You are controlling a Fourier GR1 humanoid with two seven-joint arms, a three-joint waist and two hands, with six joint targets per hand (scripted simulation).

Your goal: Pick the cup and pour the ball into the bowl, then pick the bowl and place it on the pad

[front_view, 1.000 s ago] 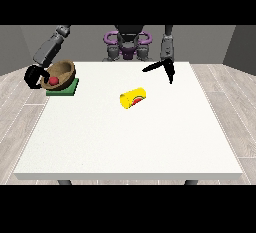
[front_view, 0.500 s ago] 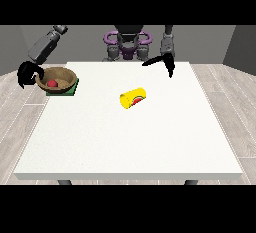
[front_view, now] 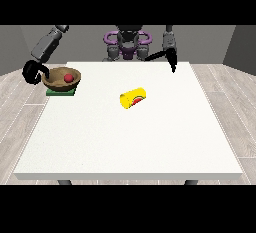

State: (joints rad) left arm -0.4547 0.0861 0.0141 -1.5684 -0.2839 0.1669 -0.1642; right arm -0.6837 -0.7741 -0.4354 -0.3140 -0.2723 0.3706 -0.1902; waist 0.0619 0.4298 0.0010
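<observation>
A brown bowl holding a red ball is held just above the green pad at the table's far left. The hand at the view's left grips the bowl's left rim, its fingers closed on it. In the middle of the table a yellow cup lies on its side, with the red picture on its outside facing the camera. The hand at the view's right is held above the table's back edge, open, its fingers pointing down.
The white table stretches wide in front of the cup. The robot's body stands behind the back edge.
The hand at the view's left is still at the bowl's left rim. The hand at the view's right has lifted back towards the robot.
</observation>
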